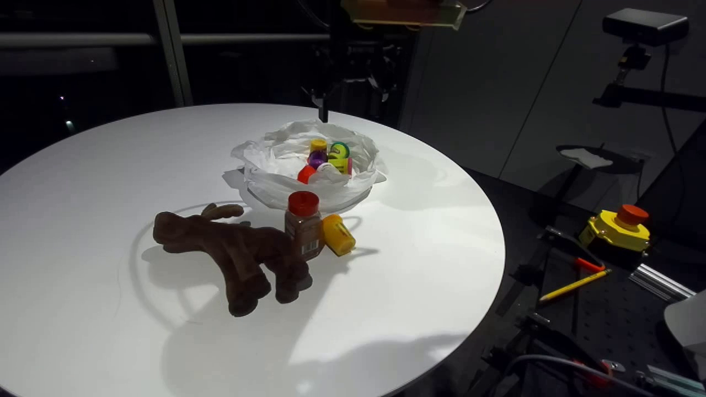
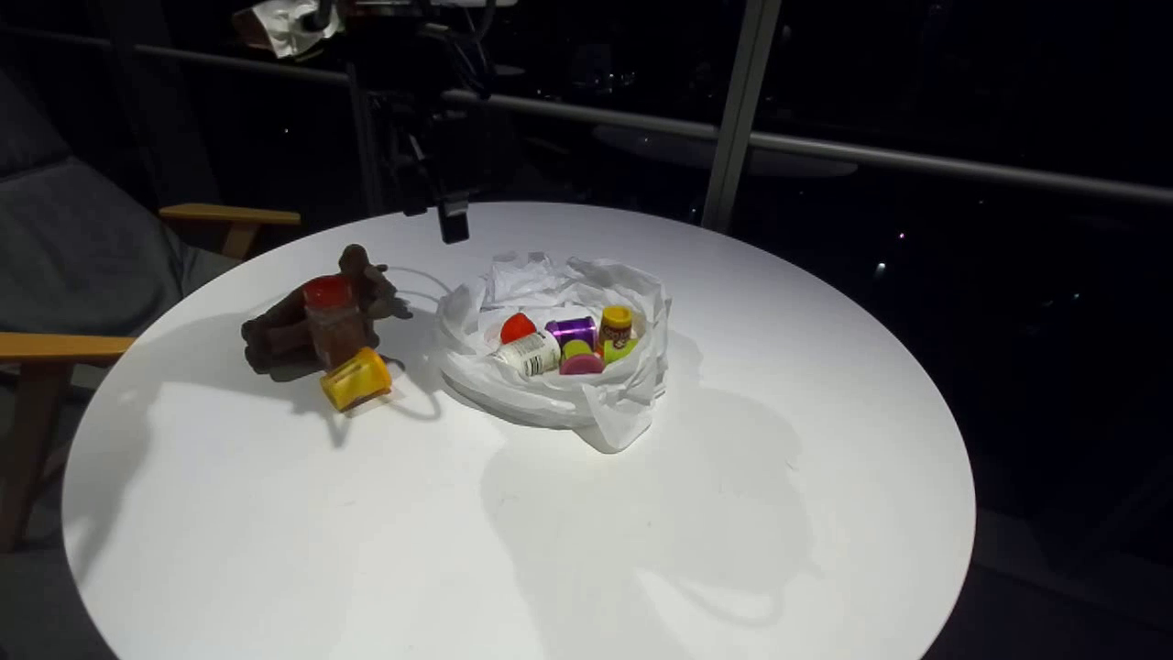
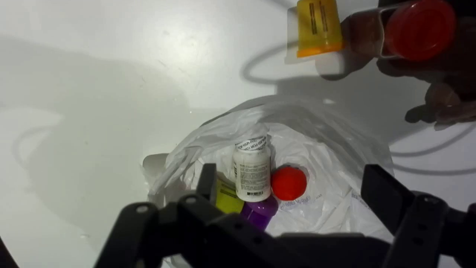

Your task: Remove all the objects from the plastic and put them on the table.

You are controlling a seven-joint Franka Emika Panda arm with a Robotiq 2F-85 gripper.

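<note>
On the round white table (image 2: 412, 550), at mid-frame, a whitish plastic bag (image 2: 499, 401) lies open; inside can be seen a white bottle (image 2: 530, 355), a purple can (image 2: 572, 332), a red piece (image 2: 518, 327) and a yellow-capped container (image 2: 616, 318). At centre left, a yellow tub (image 2: 357, 380) lies before a red-capped bottle (image 2: 335, 332), which partly covers a brown plush toy (image 2: 282, 332). In the upper left hangs the black gripper (image 2: 434, 217).

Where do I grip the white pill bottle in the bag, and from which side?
I'd take the white pill bottle from above, pinching across its body just below the neck: it lies on its side, and the round red piece, purple container and yellow-green tub crowd its base end.
</note>
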